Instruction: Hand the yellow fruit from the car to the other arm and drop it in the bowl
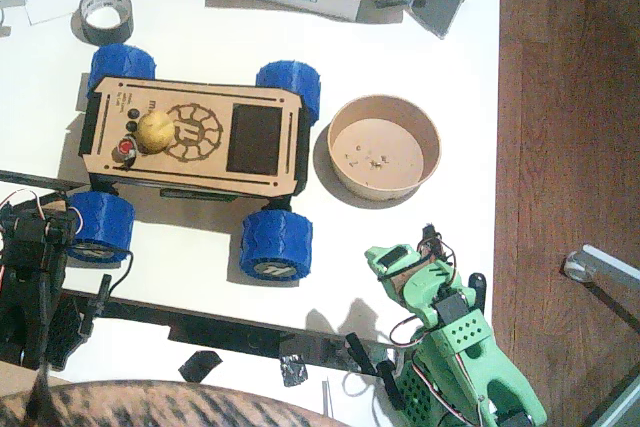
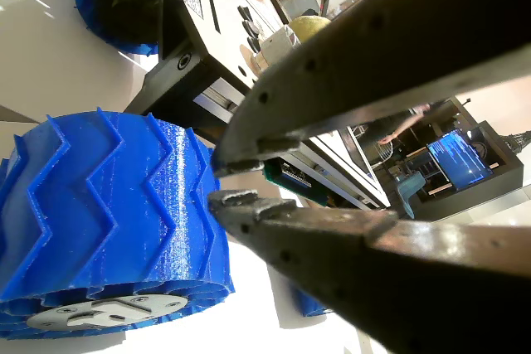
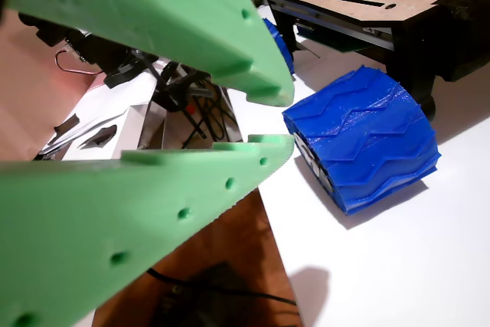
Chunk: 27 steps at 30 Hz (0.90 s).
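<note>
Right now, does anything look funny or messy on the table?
Only small things: the yellow fruit sits loose on the car, where it could roll off, and the bowl has a few crumbs in its bottom. Nothing looks spilled or broken.

Grey tape roll (image 1: 105, 13) — table's (image 1: 400, 247) far-left corner

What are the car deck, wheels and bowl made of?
Car deck: flat tan wood sheet, likely laser-cut, going by its dark edges and engraved gear. Wheels: glossy blue plastic, probably 3D-printed, with fine layer lines showing. Bowl: matte beige; material unclear.
</note>
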Available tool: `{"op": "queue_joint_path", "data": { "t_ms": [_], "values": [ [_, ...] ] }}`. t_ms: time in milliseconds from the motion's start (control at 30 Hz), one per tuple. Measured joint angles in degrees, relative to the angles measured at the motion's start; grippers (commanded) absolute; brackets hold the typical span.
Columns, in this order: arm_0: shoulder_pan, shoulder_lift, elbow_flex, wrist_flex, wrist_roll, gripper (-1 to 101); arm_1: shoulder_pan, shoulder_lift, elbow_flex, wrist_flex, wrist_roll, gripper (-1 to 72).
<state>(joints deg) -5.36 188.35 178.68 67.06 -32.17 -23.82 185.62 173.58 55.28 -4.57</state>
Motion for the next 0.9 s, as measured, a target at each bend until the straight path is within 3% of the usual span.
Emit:
{"op": "queue_joint_path", "data": {
  "t_ms": [67,200,667,900],
  "values": [
    [0.0,-0.1,0.0,-0.7,-0.2,0,0.3,0.0,-1.9,4.0,0.0,0.0],
    [-0.2,-1.1,0.0,-3.3,-0.2,0,2.4,-0.1,-2.3,5.7,0.3,0.0],
    [-0.2,-1.2,0.0,-4.0,-0.2,2,3.3,0.3,-2.3,6.0,0.3,0.0],
    [0.4,-16.1,-6.9,-8.2,-0.2,2,3.3,0.3,-2.3,6.0,0.3,0.0]
  ]
}}
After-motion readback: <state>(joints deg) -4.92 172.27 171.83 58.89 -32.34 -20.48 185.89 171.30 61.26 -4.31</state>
